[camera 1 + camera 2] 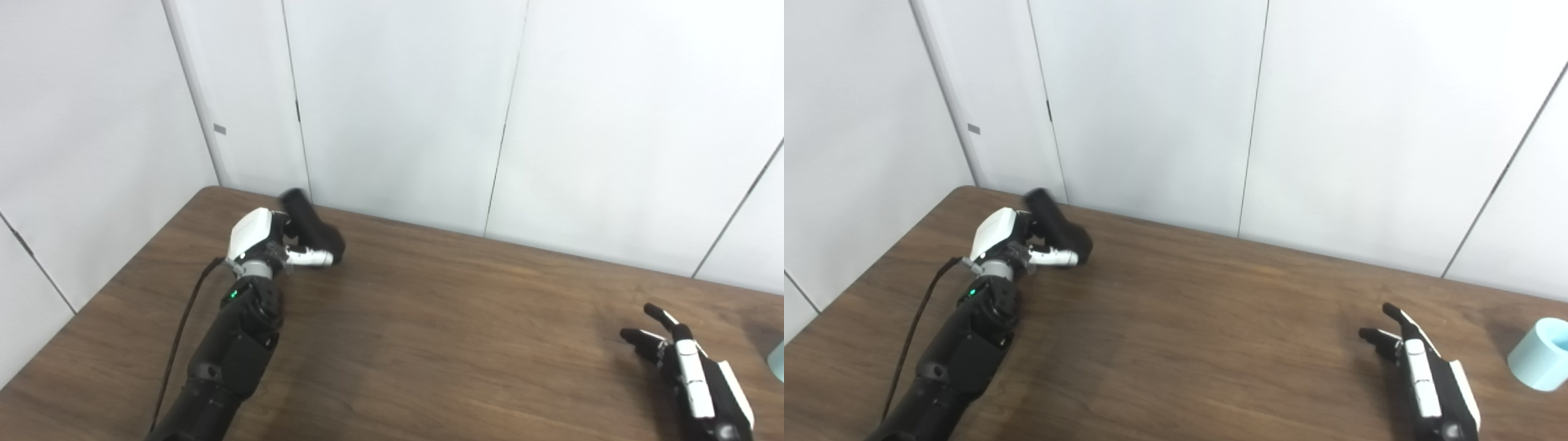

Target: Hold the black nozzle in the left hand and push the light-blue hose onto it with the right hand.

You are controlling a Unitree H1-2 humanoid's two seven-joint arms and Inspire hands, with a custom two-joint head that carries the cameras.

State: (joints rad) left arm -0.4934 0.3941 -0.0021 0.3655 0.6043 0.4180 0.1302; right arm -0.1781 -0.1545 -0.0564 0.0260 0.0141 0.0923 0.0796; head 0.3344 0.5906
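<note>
My left hand (269, 242): closed round the black nozzle (312, 223), far left, tilted.
My right hand (1421, 367): fingers spread, holding nothing.
Light-blue hose (1540, 355): just right of my right hand, well apart from the nozzle.

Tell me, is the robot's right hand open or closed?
Open. The right hand has its fingers spread apart and holds nothing; the light-blue hose sits apart from it.

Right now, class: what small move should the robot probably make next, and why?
Probably move the right hand rightward to the light-blue hose and grasp it. The left hand already grips the black nozzle, while the right hand is open, empty and apart from the hose.
</note>
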